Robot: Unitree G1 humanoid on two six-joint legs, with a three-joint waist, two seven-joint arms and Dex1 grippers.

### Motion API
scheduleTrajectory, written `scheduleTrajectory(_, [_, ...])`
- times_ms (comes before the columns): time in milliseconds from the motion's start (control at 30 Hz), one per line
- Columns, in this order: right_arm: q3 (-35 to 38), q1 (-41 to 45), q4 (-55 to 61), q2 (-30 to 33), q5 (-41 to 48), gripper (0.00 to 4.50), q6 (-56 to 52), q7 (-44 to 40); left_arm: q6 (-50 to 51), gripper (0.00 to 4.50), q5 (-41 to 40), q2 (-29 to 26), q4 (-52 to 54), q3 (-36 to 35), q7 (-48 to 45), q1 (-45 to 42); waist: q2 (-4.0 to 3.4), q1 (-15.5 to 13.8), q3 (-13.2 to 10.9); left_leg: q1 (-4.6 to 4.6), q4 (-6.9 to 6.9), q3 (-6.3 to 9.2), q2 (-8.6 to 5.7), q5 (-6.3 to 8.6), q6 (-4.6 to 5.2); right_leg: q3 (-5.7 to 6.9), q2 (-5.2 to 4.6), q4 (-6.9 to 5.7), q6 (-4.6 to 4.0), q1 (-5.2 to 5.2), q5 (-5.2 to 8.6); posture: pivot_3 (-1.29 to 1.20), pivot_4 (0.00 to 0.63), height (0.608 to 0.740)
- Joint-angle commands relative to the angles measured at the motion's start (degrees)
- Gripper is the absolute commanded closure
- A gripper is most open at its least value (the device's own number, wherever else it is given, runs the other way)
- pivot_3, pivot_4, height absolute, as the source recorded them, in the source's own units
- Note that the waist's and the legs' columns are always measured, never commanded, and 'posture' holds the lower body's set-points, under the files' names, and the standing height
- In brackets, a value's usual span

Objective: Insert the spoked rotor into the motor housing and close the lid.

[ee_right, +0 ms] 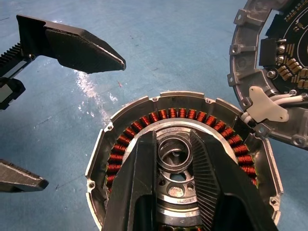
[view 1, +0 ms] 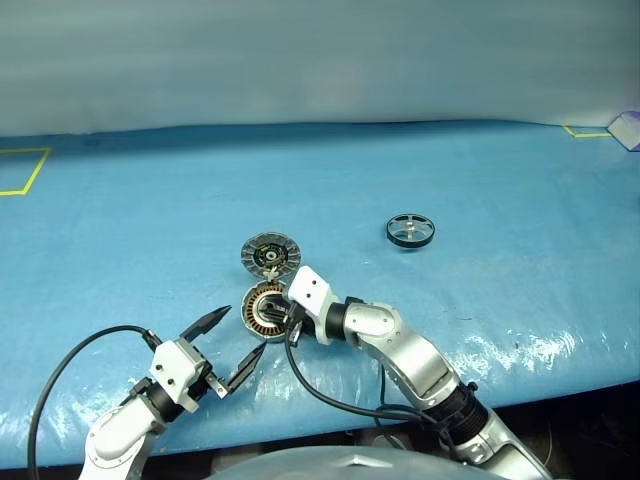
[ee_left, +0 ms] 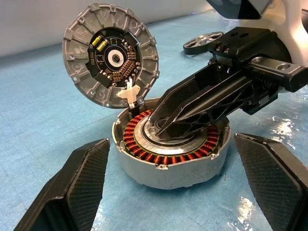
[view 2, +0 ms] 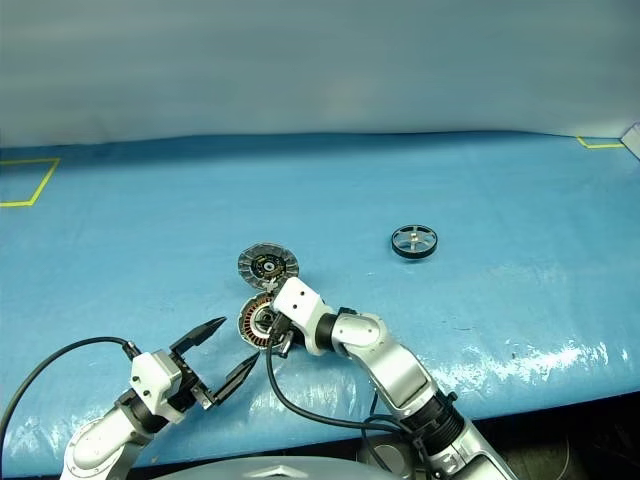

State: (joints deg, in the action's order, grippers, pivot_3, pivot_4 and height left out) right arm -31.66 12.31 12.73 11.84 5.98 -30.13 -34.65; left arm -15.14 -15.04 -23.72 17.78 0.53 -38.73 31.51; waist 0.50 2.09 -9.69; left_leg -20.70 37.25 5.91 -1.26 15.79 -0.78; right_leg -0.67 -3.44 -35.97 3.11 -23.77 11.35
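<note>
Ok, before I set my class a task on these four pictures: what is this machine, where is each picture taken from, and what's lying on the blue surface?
It is a two-armed humanoid robot. Two of the pictures come from cameras in its head, looking down over its arms. The other two come from cameras on each wrist, looking along that arm's jaws.

On the blue table cover sits the motor housing, a round cup ringed with copper windings. Its lid is swung open at the housing's edge, ribbed face showing. The spoked rotor lies apart, untouched.

The left gripper waits beside the housing, jaws wide open and empty. The right gripper reaches into the housing's metal centre. I cannot tell whether it grips anything.
</note>
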Motion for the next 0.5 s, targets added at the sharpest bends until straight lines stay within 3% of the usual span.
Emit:
scheduleTrajectory(33, [0.5,-0.3,0.8,0.5,0.1,3.84,-0.4,-0.4,-0.1,0.00,0.1,0.0,1.2,0.2,0.3,0.1,0.00,0.0,0.0,0.00,0.00,0.00,0.00,0.00,0.00,0.00,0.00,0.00,0.00,0.00,0.00,0.00,0.150,0.740])
scheduleTrajectory(133, [0.4,-0.5,0.6,0.4,0.0,3.84,-0.2,-0.3,-0.1,0.00,0.2,0.1,1.1,0.3,0.3,0.0,0.00,0.0,0.0,0.01,0.00,0.00,0.00,0.00,0.00,0.00,0.00,-0.01,0.00,0.01,0.00,0.00,0.150,0.740])
scheduleTrajectory(333, [1.1,-0.9,2.0,-0.2,0.3,1.90,-0.8,0.6,-0.1,0.00,0.3,0.4,1.0,0.5,0.5,0.0,0.02,0.0,0.0,0.01,0.00,0.00,0.00,0.00,0.00,0.00,0.00,-0.01,0.00,0.01,0.00,0.00,0.150,0.740])
scheduleTrajectory(500, [3.3,-1.0,9.1,0.9,3.6,1.90,-4.5,-0.6,-0.4,0.00,0.2,0.5,1.2,0.0,0.9,0.6,0.01,0.0,0.0,-0.02,0.01,0.00,-0.01,0.00,0.00,0.00,0.00,-0.01,0.00,-0.02,0.00,0.00,0.150,0.740])
